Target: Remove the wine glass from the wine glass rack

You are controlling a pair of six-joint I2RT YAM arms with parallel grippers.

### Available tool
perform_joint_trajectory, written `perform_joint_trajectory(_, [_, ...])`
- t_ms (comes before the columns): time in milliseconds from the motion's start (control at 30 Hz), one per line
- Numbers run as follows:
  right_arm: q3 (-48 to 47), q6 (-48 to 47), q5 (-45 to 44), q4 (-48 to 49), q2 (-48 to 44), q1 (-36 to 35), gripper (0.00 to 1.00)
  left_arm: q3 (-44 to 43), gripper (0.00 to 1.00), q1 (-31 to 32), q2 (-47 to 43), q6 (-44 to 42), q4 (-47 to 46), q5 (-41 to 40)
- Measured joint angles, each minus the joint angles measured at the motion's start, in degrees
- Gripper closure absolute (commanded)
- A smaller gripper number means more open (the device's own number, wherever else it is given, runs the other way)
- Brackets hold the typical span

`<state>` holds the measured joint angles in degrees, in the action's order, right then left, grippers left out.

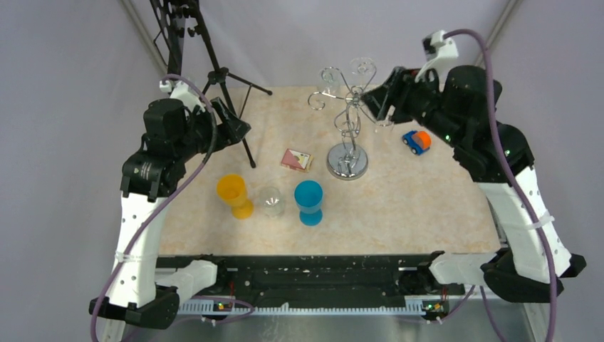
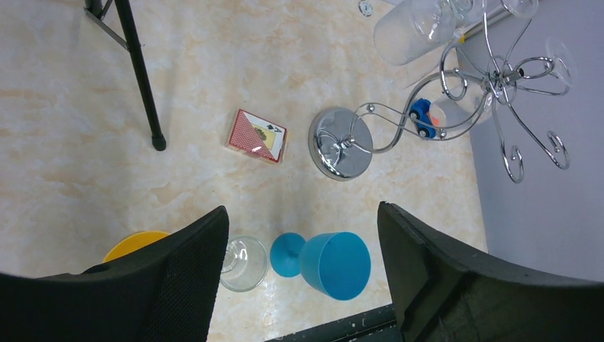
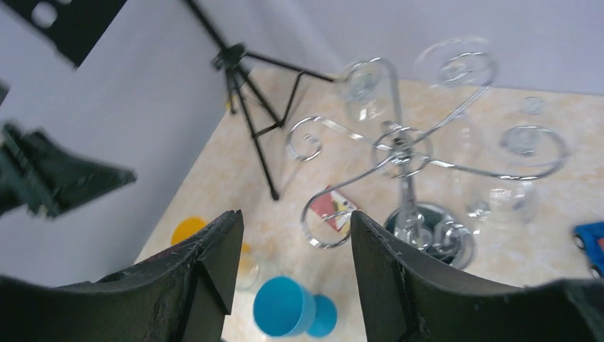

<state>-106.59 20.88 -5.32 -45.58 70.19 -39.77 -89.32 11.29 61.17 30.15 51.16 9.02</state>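
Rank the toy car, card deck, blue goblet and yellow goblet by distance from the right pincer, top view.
1. Toy car, just right of the right pincer.
2. Card deck, mid-table.
3. Blue goblet, front centre.
4. Yellow goblet, front left.

One shiny chrome wire rack (image 1: 347, 162). Clear wine glasses (image 3: 363, 89) hanging on it: at least three, exact count unclear. On the bench (image 1: 413, 206): one short clear glass (image 1: 271, 201), one orange plastic goblet (image 1: 233, 194), one blue plastic goblet (image 1: 309, 199), one red card pack (image 1: 295, 159), one blue-and-orange toy car (image 1: 417, 141). One black tripod (image 1: 214, 75).
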Motion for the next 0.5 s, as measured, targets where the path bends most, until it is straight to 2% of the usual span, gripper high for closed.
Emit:
perform_joint_trajectory(133, [-4.48, 3.06, 2.95, -0.87, 3.87, 12.04, 0.42, 0.61, 0.21, 0.0, 0.72, 0.17, -0.68, 1.22])
perform_joint_trajectory(233, [-3.63, 6.54, 7.74, -0.9, 7.06, 21.84, 0.54, 0.92, 0.21, 0.0, 1.25, 0.22, -1.07, 2.21])
perform_joint_trajectory(333, [0.42, 10.49, 12.76, -0.28, 8.7, 30.32, 0.56, 1.64, 0.22, 0.0, 1.2, 0.37, -1.51, 3.23])
perform_joint_trajectory(500, [3.74, 13.92, 16.92, 0.02, 10.97, 36.2, 0.56, 2.84, 0.22, 0.0, 1.2, 0.85, -1.75, 4.04])
